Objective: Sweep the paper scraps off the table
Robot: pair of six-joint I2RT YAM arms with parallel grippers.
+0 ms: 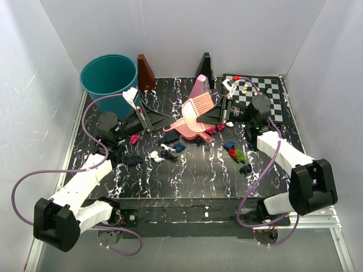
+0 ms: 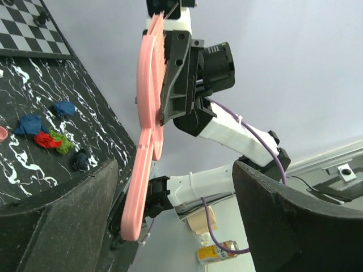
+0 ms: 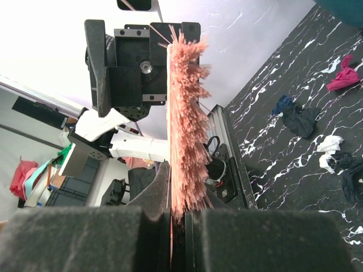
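Right hand (image 1: 219, 113) grips the pink brush (image 1: 199, 106), left hand (image 1: 164, 120) spreads wide, and the paper scraps (image 1: 235, 153) lie at 6 o'clock from it.

Plain white panels box in the scene: a back wall (image 1: 181, 34) on the far side, a left wall (image 1: 28, 85) and a right wall (image 1: 334, 68). Between them stands the table (image 1: 187, 175), with a metal rail (image 1: 72, 141) along its left edge. The light is soft and even. Past the enclosure lies a cluttered room. The right wrist view shows dark bins (image 3: 71, 187) and a red cloth (image 3: 22, 173), and the left wrist view shows a bottle (image 2: 218, 252) low down.
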